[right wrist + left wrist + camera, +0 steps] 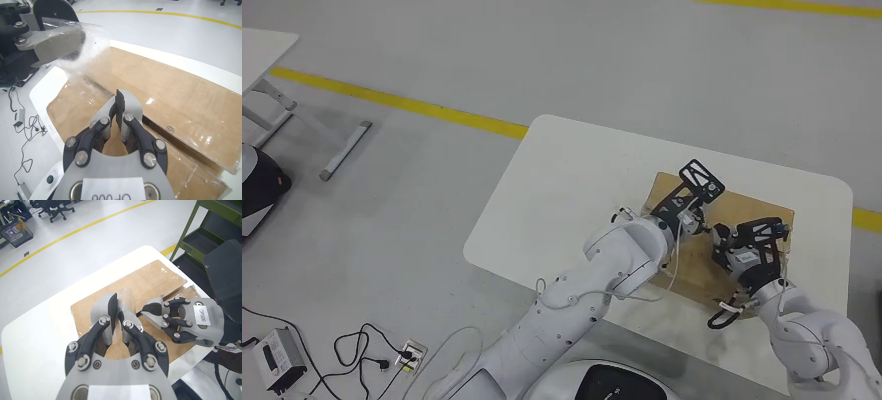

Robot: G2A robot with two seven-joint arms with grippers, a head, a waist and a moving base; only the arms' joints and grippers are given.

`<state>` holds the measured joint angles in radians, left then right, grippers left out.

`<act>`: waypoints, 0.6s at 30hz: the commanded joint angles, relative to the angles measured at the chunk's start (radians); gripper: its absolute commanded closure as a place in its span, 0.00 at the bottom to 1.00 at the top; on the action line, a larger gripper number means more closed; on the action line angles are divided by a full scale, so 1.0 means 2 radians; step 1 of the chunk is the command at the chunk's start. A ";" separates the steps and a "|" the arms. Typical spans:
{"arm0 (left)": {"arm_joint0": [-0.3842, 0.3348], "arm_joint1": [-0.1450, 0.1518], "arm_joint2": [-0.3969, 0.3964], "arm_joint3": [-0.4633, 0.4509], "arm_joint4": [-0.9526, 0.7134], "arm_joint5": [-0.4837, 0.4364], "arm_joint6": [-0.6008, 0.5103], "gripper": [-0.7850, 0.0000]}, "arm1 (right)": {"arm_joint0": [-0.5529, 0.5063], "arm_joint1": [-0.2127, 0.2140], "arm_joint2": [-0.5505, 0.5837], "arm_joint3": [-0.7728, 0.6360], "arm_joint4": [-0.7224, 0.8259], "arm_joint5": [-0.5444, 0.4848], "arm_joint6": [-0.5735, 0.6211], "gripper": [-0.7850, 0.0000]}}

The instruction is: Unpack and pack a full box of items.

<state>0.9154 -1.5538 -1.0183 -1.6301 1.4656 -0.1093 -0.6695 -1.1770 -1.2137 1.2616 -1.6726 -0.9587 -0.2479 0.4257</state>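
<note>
My left pincer [118, 306] is clamped on a strip of clear tape [88, 55] that rises from the cardboard box [147, 279] on the table [47, 317]. My right pincer [117, 102] is pressed together, tips angled down over the box just beside it.

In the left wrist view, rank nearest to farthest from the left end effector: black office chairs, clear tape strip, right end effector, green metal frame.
1. clear tape strip, held in the left end effector.
2. right end effector, alongside, over the cardboard box.
3. green metal frame, beyond the table corner.
4. black office chairs, far across the room.
</note>
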 commanded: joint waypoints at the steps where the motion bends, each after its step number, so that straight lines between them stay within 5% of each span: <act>1: -0.001 0.000 -0.001 0.000 -0.001 0.001 0.001 1.00 | 0.000 0.001 0.003 -0.004 0.007 -0.010 0.006 0.31; 2: -0.001 0.000 -0.002 0.000 -0.001 0.001 0.001 1.00 | -0.001 0.001 0.004 -0.004 0.007 -0.012 0.008 0.20; 8: -0.001 0.000 -0.003 0.000 -0.003 0.001 0.001 1.00 | 0.004 0.001 -0.002 0.000 0.000 -0.009 0.013 0.21; 14: 0.000 0.000 -0.006 0.002 -0.002 -0.003 0.002 1.00 | 0.011 0.000 -0.010 0.004 -0.002 -0.005 0.012 0.25; 18: 0.001 0.001 -0.008 0.000 -0.001 -0.005 0.002 1.00 | 0.013 -0.001 -0.011 0.008 -0.001 0.001 0.008 0.38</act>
<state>0.9163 -1.5528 -1.0329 -1.6288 1.4624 -0.1175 -0.6656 -1.1518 -1.2154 1.2402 -1.6597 -0.9603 -0.2508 0.4455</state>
